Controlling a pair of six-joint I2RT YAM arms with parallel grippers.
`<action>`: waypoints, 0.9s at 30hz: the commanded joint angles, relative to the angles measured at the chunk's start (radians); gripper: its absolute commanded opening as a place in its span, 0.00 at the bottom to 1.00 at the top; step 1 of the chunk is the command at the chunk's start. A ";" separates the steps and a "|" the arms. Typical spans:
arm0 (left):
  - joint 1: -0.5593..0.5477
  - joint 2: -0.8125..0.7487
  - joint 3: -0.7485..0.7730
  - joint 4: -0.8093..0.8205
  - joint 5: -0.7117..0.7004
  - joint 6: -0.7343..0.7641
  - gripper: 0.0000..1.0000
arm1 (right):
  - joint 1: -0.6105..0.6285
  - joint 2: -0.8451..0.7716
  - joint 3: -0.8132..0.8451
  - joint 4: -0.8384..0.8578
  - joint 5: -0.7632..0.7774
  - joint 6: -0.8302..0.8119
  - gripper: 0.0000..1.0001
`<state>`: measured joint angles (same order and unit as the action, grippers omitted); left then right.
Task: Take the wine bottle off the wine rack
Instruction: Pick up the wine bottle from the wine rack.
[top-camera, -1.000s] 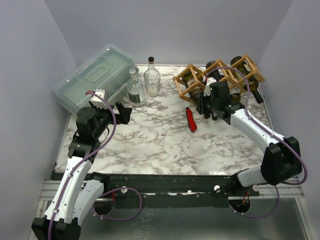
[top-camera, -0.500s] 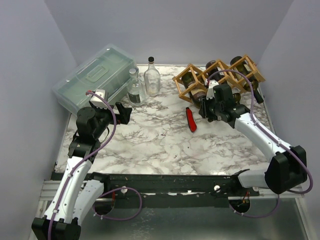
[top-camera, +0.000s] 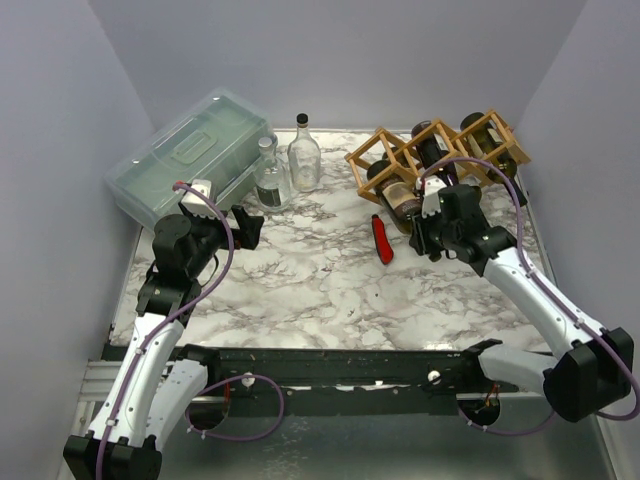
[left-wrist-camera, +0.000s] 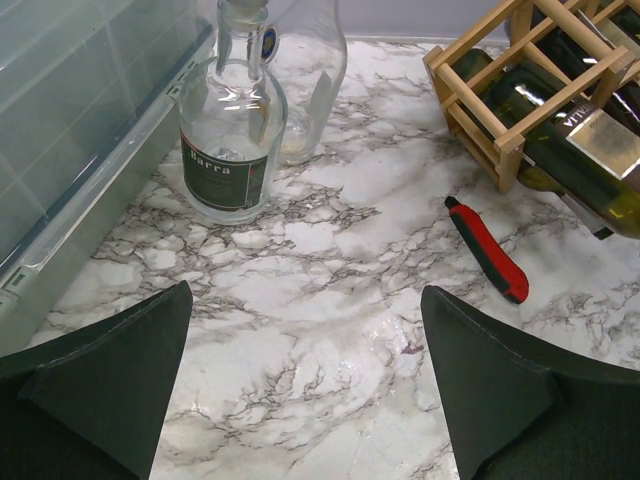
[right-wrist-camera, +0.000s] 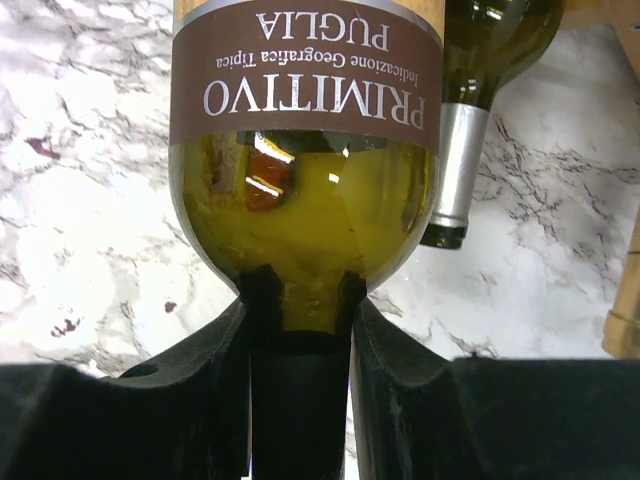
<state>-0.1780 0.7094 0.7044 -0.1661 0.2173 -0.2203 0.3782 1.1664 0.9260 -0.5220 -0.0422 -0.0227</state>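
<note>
- Right now the right gripper (right-wrist-camera: 298, 310) is clamped on the dark neck of the wine bottle (right-wrist-camera: 300, 215). Its black fingers (right-wrist-camera: 200, 385) press in from both sides just under the shoulder.
- It's green glass with a brown label reading PRIMITIVO PUGLIA. It lies with its neck towards the near edge and its body in the left end of the wine rack (top-camera: 445, 150), a pale wooden lattice at the far right corner.
- The left gripper (top-camera: 245, 225) hangs by the left edge, spread wide and holding nothing.
- The marble table (top-camera: 300, 290) lies open from the near edge through the middle. A red cutter (top-camera: 382, 240) lies just left of the right gripper.
- Further back, two clear bottles (top-camera: 270, 178) stand near the far edge, beside a plastic box (top-camera: 190, 155) at the far left corner.
- The right wrist view alone gives the label's words, and a second bottle (right-wrist-camera: 490, 60) with a silver capsule close alongside. The left wrist view alone shows "Barra" on the nearer clear bottle.
</note>
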 joint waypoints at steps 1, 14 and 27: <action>0.005 -0.011 -0.012 -0.002 -0.010 0.019 0.99 | -0.008 -0.085 -0.024 0.015 -0.012 -0.070 0.00; 0.005 -0.031 -0.028 0.027 0.047 0.046 0.99 | -0.124 -0.304 -0.094 -0.064 -0.120 -0.208 0.00; -0.004 -0.095 -0.090 0.151 0.297 0.088 0.99 | -0.149 -0.361 -0.080 -0.169 -0.148 -0.393 0.00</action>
<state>-0.1780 0.6300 0.6300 -0.0715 0.3954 -0.1593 0.2340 0.8421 0.8146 -0.7158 -0.1738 -0.3317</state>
